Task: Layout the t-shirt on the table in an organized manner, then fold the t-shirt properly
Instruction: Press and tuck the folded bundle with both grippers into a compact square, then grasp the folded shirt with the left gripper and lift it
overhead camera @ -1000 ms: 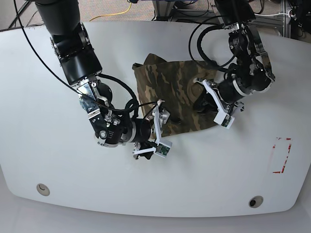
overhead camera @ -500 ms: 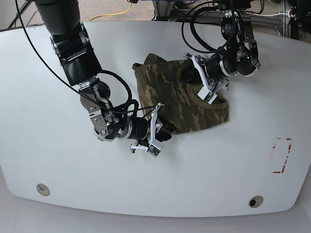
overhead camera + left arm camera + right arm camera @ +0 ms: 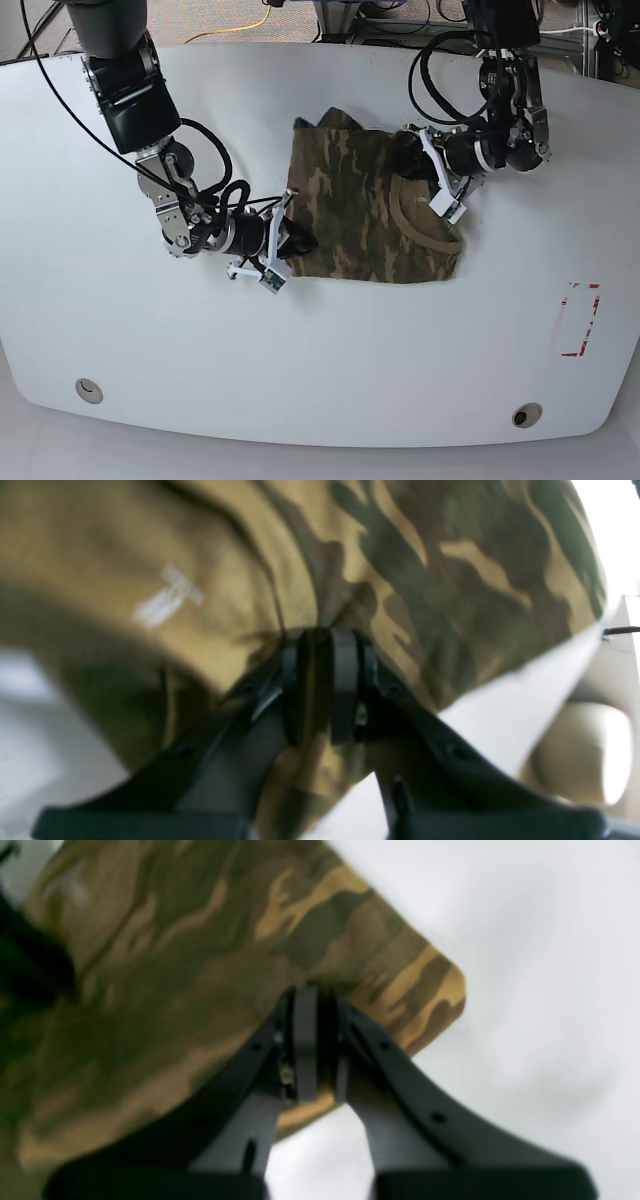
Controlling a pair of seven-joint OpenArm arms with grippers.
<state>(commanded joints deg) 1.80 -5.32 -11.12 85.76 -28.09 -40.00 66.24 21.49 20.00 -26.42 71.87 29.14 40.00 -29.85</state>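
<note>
Near edge of white table (image 3: 330, 400): grommet hole (image 3: 88, 389) toward near-left corner, second grommet hole (image 3: 526, 414) toward near-right; red tape rectangle (image 3: 577, 320) by right edge, its outline broken and partly faint.

Mid-tabletop: camouflage t-shirt (image 3: 365, 215) lying mostly flat, tan collar (image 3: 425, 225) toward the right side. Sleeves hard to make out; far-left corner bunched.

Right gripper (image 3: 285, 243) at shirt's near-left corner, arm reaching in low from far-left, forearm nearly level with tabletop, wrapped in black cables. Fingertips hidden under own housing in base view. Right wrist view: black pads (image 3: 306, 1040) pressed together on a fold of cloth at the hem edge (image 3: 320, 990), clamped on t-shirt; picture blurred, cloth corner (image 3: 440, 995) lifted off white surface. Dark shape at upper left of that view, not identifiable.

Left gripper (image 3: 415, 155) at shirt's far-right side near collar, arm descending from far edge and bent at the elbow, wrist turned toward shirt. Left wrist view: pads (image 3: 345, 680) closed with camouflage cloth pinched between, gripping t-shirt; pale inner side of fabric with small white label mark (image 3: 170, 597) at left, heavily blurred. Rounded pale shape at right edge of that view, unclear.

Beyond far edge: yellow cable (image 3: 240, 25) on carpet, frame parts cut off by picture top.
</note>
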